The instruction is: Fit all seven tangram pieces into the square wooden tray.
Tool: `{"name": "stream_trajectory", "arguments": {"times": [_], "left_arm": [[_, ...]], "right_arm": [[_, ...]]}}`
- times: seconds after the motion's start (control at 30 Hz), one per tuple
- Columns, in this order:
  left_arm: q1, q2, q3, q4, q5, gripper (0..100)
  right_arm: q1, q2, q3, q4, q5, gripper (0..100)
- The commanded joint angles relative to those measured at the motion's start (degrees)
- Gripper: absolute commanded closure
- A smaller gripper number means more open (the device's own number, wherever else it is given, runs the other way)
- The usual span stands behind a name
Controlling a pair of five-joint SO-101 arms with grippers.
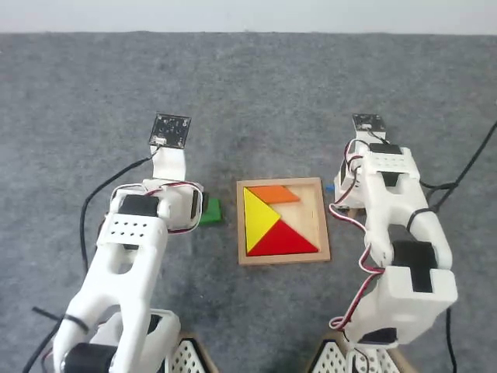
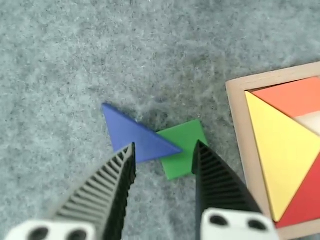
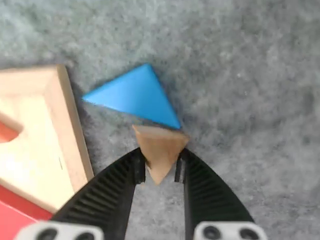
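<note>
small tan wooden triangle [image 3: 159,147] clamped by right pincer [image 3: 160,155]; left pincer [image 2: 165,147] held apart above dark blue triangle [image 2: 132,135] and green square [image 2: 185,145].

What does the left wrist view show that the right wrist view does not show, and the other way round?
In the left wrist view, not the right: a dark blue triangle and a green square touching on the carpet, the open left gripper over them, and the yellow triangle and orange piece in the wooden tray. In the right wrist view, not the left: a light blue triangle, and a tan triangle held in the right gripper. Both: the tray's rim, the red triangle, the grey carpet.
</note>
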Motion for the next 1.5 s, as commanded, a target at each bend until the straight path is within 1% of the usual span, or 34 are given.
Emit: {"name": "stream_trajectory", "arguments": {"times": [0.0, 0.2, 0.4, 0.5, 0.57, 0.73, 0.8, 0.9, 1.13, 1.3, 1.47], "left_arm": [[-0.3, -2.2, 0.4, -3.4, 0.5, 81], [-0.3, -2.2, 0.8, -4.1, 0.4, 81], [-0.3, -2.2, 0.8, -4.1, 0.4, 81], [-0.3, -2.2, 0.9, -4.1, 0.4, 81], [-0.3, -2.2, 0.9, -4.1, 0.4, 81], [-0.3, -2.2, 0.9, -4.1, 0.4, 81], [-0.3, -2.2, 0.9, -4.1, 0.4, 81], [-0.3, -2.2, 0.9, -4.1, 0.4, 81], [-0.3, -2.2, 0.9, -4.1, 0.4, 81], [-0.3, -2.2, 0.9, -4.2, 0.4, 81], [-0.3, -2.2, 0.9, -4.2, 0.4, 81]], "right_arm": [[-0.3, -6.1, -3.0, 2.9, 0.9, 91.3], [-1.5, -16.6, -2.6, 7.2, 1.8, 91.3], [-5.3, -20.4, -2.6, 10.4, 3.3, 91.3], [-5.7, -18.8, -2.5, 8.8, 3.4, 90.7], [-5.8, -15.7, -2.6, 7.1, 4.8, 90.0], [-5.3, -6.6, -3.1, 2.7, 6.5, 77.7], [-5.3, -4.0, -3.1, 1.5, 6.6, 75.2], [-5.5, -1.6, -3.0, 1.3, 6.2, 77.2], [-2.6, 0.0, -3.1, 1.1, 6.1, 90.1], [-0.9, -1.8, -3.1, -0.1, 5.5, 91.3], [-1.0, -7.1, -2.8, -0.1, 3.3, 92.0]]}}
